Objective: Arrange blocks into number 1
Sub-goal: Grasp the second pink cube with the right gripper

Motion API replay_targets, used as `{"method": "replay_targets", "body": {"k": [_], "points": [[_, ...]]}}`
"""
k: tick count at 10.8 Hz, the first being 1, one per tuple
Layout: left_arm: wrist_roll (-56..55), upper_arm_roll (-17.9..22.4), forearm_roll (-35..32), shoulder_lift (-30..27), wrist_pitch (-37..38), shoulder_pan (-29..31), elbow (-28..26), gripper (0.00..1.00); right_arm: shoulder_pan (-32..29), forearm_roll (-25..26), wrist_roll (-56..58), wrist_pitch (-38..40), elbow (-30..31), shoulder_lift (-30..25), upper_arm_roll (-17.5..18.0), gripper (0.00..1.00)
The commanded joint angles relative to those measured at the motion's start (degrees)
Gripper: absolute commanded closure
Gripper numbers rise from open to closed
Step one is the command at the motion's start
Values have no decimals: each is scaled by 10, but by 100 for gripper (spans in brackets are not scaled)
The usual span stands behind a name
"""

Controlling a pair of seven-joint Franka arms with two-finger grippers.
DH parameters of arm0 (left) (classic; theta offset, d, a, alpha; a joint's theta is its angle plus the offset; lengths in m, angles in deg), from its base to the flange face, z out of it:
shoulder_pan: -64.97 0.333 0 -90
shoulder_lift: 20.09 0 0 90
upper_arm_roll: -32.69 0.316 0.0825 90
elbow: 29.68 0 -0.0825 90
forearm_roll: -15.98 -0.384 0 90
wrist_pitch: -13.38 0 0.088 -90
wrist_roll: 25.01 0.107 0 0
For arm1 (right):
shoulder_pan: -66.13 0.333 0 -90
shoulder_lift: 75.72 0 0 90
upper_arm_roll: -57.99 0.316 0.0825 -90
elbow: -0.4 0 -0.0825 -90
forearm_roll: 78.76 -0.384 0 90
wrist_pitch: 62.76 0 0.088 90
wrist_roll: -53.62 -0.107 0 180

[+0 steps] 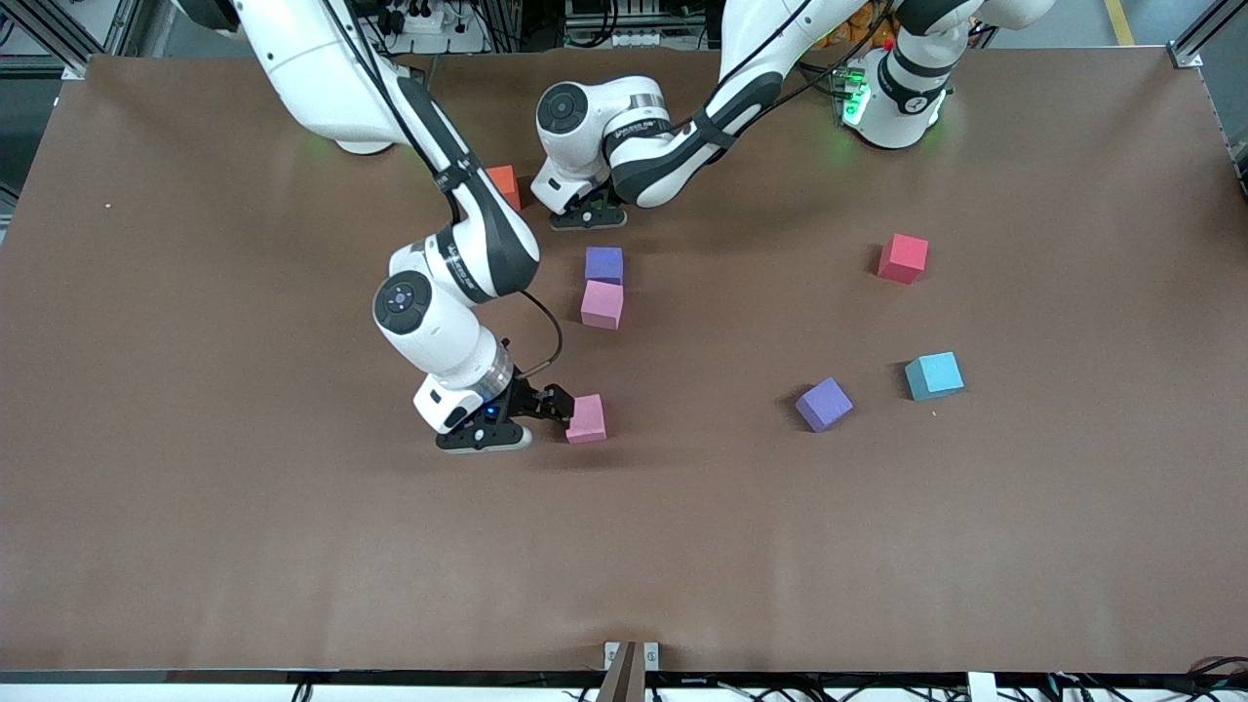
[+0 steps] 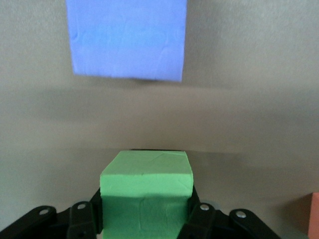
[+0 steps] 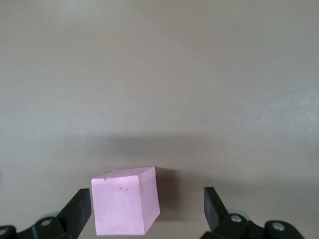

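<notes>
Orange cube (image 1: 504,185) beside left claw (image 1: 588,216)

Setting: robotics lab; two white arms (image 1: 458,244) standing at a brown-covered table (image 1: 195,546); aluminium frame posts (image 1: 1204,34) rising at its corners; power strip and cables (image 1: 419,19) lying past the edge; coloured foam cubes (image 1: 902,258) sitting scattered.

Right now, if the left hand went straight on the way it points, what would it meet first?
Probably the table top: it lies just below the left hand, which holds the green block.
</notes>
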Motion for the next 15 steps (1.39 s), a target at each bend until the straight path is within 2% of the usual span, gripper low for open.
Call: {"method": "replay_targets", "body": {"k": [1, 10, 15], "points": [[-1, -2, -22, -16, -9, 24, -11, 100, 4, -18, 14, -7, -33, 23, 1, 0], [96, 0, -37, -11, -26, 39, -9, 100, 41, -21, 12, -40, -34, 60, 5, 0], [105, 3, -64, -9, -26, 40, -11, 100, 50, -19, 14, -64, -31, 75, 5, 0]]}}
